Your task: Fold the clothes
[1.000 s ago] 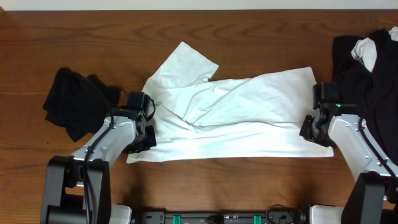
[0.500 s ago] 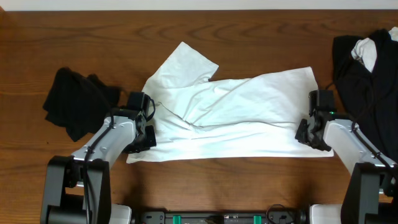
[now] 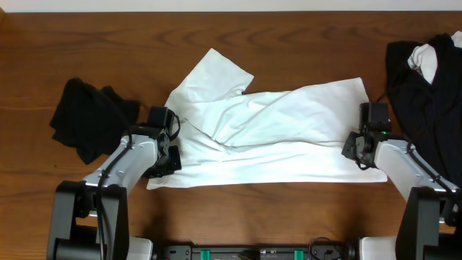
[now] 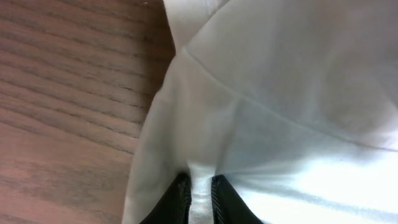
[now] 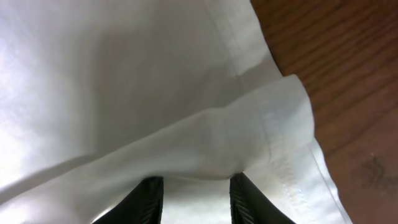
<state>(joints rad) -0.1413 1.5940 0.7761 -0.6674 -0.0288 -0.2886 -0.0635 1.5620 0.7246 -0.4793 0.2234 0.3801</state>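
Observation:
A large white T-shirt (image 3: 274, 133) lies partly folded across the middle of the table, with one sleeve pointing to the far left. My left gripper (image 3: 172, 156) is at the shirt's lower left edge. In the left wrist view it (image 4: 200, 194) is shut on a pinch of white fabric (image 4: 267, 112). My right gripper (image 3: 352, 149) is at the shirt's right edge. In the right wrist view its jaws (image 5: 194, 190) are apart and at the near edge of a raised fold of the shirt (image 5: 155, 93). No print shows on the shirt.
A crumpled black garment (image 3: 90, 119) lies at the left of the table. A pile of black and white clothes (image 3: 426, 79) sits at the far right. Brown wooden table (image 3: 289, 36) surrounds the shirt.
My right gripper has moved a little left and away from me onto the shirt's right edge. The left arm and the shirt have not visibly moved.

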